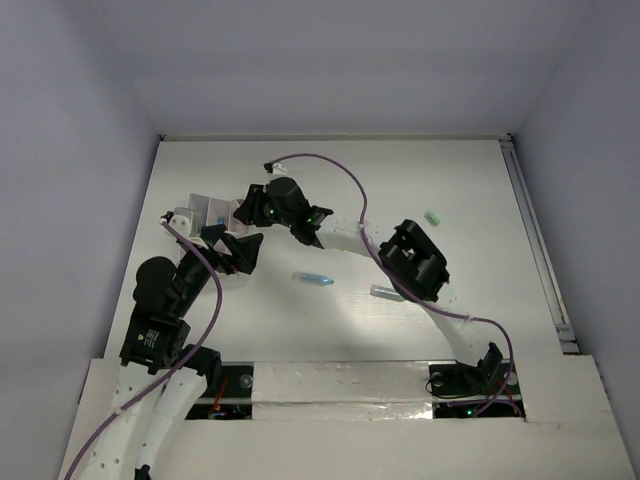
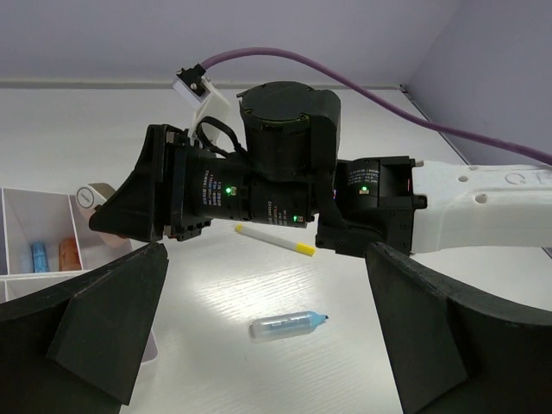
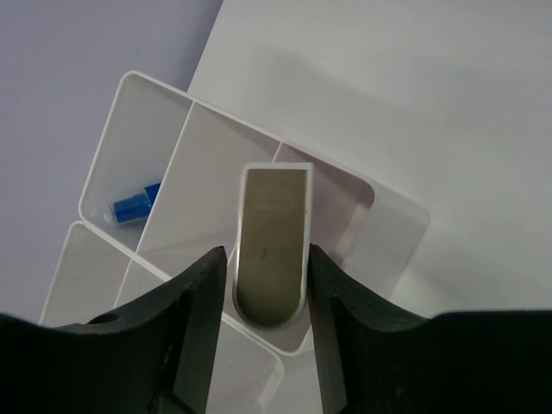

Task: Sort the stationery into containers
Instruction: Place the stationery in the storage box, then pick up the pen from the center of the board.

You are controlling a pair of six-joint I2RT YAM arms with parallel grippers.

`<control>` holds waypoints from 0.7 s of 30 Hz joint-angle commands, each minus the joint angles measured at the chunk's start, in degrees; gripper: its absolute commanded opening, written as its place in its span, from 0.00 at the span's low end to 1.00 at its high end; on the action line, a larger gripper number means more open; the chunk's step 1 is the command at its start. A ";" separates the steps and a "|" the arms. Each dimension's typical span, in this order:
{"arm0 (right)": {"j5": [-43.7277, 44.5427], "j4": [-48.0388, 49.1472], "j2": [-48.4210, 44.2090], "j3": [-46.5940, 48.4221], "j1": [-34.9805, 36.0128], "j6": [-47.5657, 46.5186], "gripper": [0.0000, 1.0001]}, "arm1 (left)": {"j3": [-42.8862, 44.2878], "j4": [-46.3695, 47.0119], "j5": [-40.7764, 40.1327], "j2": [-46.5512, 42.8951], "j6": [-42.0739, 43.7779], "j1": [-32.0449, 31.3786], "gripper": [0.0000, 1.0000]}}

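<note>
My right gripper (image 3: 266,259) is opening around a tan-grey block (image 3: 272,233) with a white rim, upright over a compartment of the white divided container (image 3: 129,86). A blue piece (image 3: 134,205) lies in a neighbouring compartment. From above, the right gripper (image 1: 243,212) hangs at the container (image 1: 208,208), far left. My left gripper (image 2: 263,285) is open and empty, just in front of the container (image 2: 26,216), which holds a blue piece (image 2: 39,256) and an orange piece (image 2: 67,253). A blue capsule (image 2: 289,325) lies on the table between its fingers' line of sight, with a white pen (image 2: 274,240) beyond.
The right arm (image 1: 420,260) stretches across the table's middle, above the white pen. The blue capsule (image 1: 313,279) lies mid-table, a pale piece (image 1: 384,292) beside the right arm, and a teal piece (image 1: 433,216) at the far right. Walls close the table on three sides.
</note>
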 commanded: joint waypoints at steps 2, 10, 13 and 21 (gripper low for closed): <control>-0.83 3.41 -0.96 2.58 -0.16 0.16 0.50 | 2.17 3.01 0.85 -0.69 -0.33 0.01 0.99; -0.39 4.46 -2.89 1.27 -0.16 -0.97 0.59 | 2.08 3.01 0.85 -0.69 -0.33 0.01 0.99; -0.04 5.78 -5.17 -0.40 -0.16 -2.29 0.59 | 2.08 3.01 0.85 -0.69 -0.33 0.01 0.99; 2.34 9.30 -16.41 -13.66 -2.79 -7.56 0.57 | 1.55 3.71 2.16 0.36 -0.50 0.01 0.99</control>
